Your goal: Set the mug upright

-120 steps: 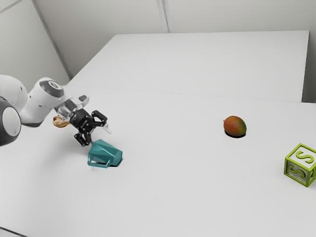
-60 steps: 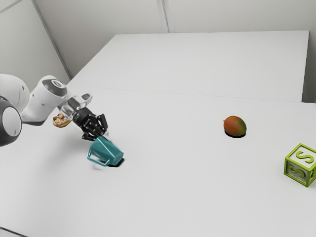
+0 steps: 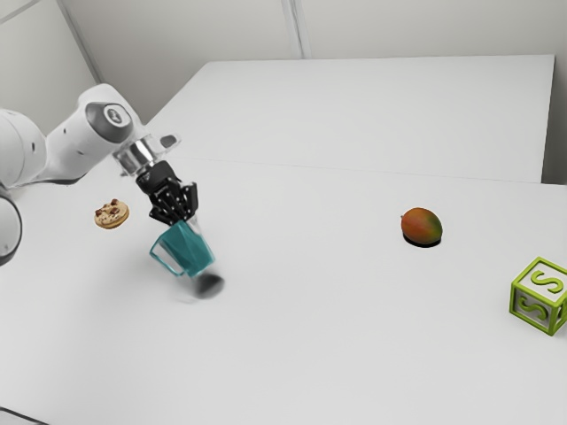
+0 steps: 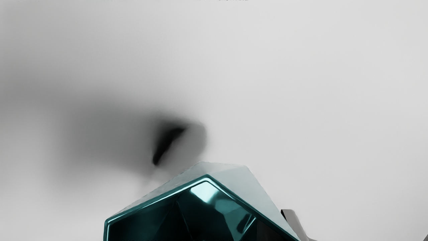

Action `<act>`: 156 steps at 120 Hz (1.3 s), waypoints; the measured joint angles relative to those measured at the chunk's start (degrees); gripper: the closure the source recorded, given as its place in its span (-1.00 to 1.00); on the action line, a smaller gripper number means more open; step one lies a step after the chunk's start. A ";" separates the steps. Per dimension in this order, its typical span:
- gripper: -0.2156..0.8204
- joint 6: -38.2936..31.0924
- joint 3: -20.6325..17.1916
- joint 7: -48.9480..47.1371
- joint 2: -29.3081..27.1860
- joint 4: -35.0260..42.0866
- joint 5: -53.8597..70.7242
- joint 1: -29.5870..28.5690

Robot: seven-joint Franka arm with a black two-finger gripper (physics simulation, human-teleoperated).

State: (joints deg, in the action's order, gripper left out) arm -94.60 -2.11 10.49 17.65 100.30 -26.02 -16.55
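Mug (image 3: 186, 251) hangs tilted beneath the claw (image 3: 183, 220), gripped by it above the table (image 3: 354, 336).

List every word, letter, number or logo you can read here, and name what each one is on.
"S": on the top of the green-edged block.
"S": on a side face of that same block.
Round mark on the robot arm: too small to read.
Mug: no text that I can see.

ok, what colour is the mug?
The mug is teal; it shows best in the exterior view.
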 joint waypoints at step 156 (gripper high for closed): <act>0.93 -33.32 -7.56 -12.40 -5.68 13.71 28.09 8.46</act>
State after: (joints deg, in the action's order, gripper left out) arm -127.92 -9.67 -1.91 11.97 114.02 2.07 -8.09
